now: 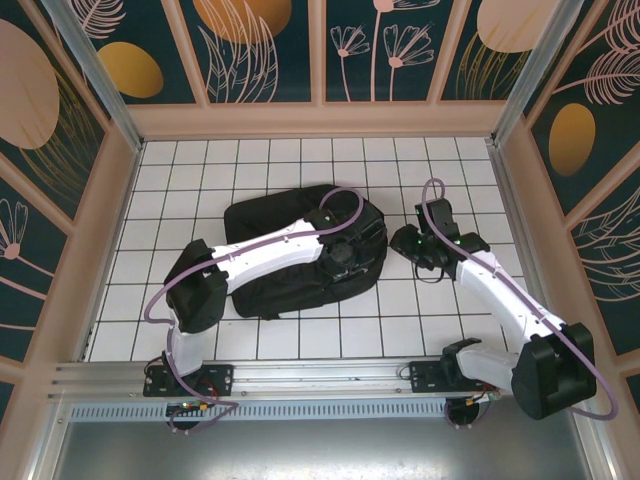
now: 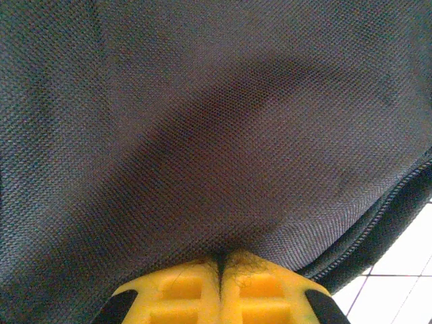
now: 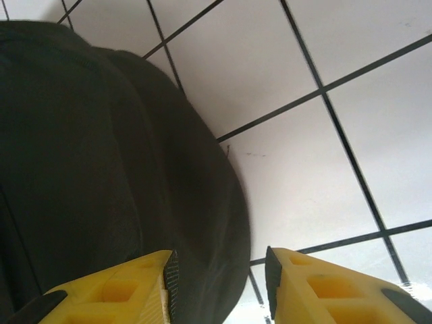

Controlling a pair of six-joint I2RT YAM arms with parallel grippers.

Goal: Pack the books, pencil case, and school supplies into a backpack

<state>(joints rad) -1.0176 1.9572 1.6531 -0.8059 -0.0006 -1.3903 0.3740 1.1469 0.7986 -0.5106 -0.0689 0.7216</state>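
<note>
Backpack (image 1: 300, 285) on tiles (image 1: 250, 170), left tool (image 2: 221, 270) seemingly pinching

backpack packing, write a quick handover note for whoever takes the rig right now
Left gripper: shut, pinching a fold of the backpack fabric near its zip.
Right gripper: open and holding nothing, with one finger over the backpack's edge and the other over the tiled table.
Things: the backpack lies flat mid-table between the arms.
Done: cannot tell whether the books and school supplies are already inside.
Left: confirm the contents, pack anything missing, check the zip.
</note>
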